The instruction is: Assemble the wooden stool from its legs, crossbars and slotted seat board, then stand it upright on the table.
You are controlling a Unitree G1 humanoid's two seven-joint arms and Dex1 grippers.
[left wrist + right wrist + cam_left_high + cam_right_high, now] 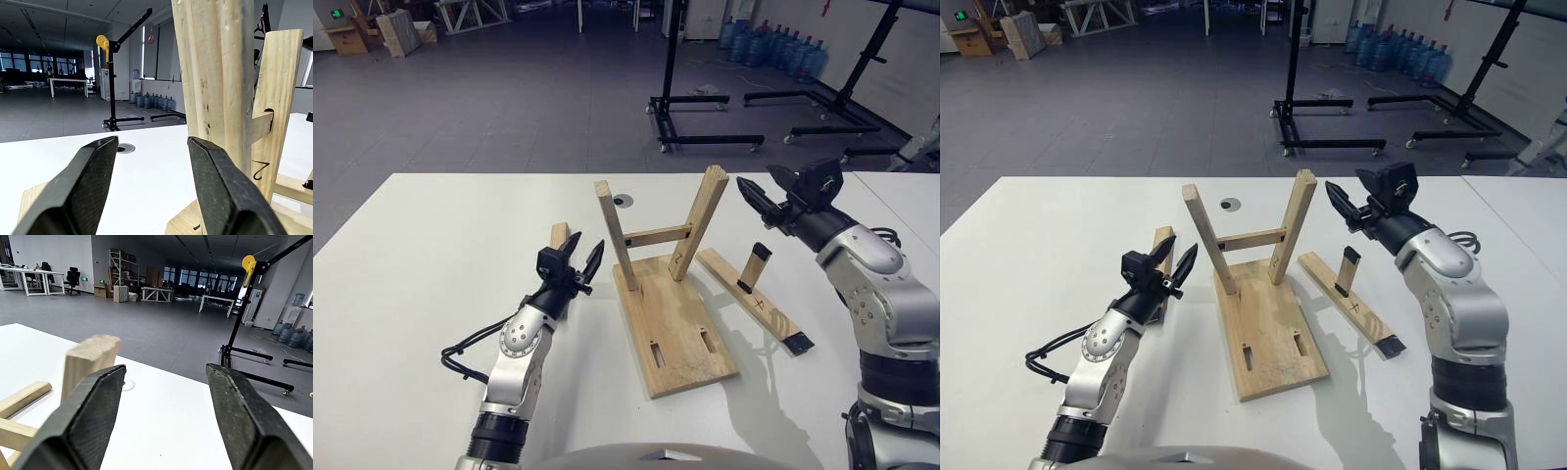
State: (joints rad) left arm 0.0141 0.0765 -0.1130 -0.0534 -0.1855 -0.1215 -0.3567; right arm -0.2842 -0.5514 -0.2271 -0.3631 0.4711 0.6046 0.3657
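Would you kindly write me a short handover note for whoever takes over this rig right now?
Left claw: open, empty, low over the table, beside the left standing leg.
Right claw: open, empty, raised near the top of the right standing leg.
Things: the seat board lies flat. Both standing legs rise from its far end, joined by a crossbar. A third leg lies to its right with a short piece standing up from it. Another wooden piece lies behind the left claw.
Done: one leg pair fitted.
Left: probably fill the two empty slots at the near end, then stand the stool upright.
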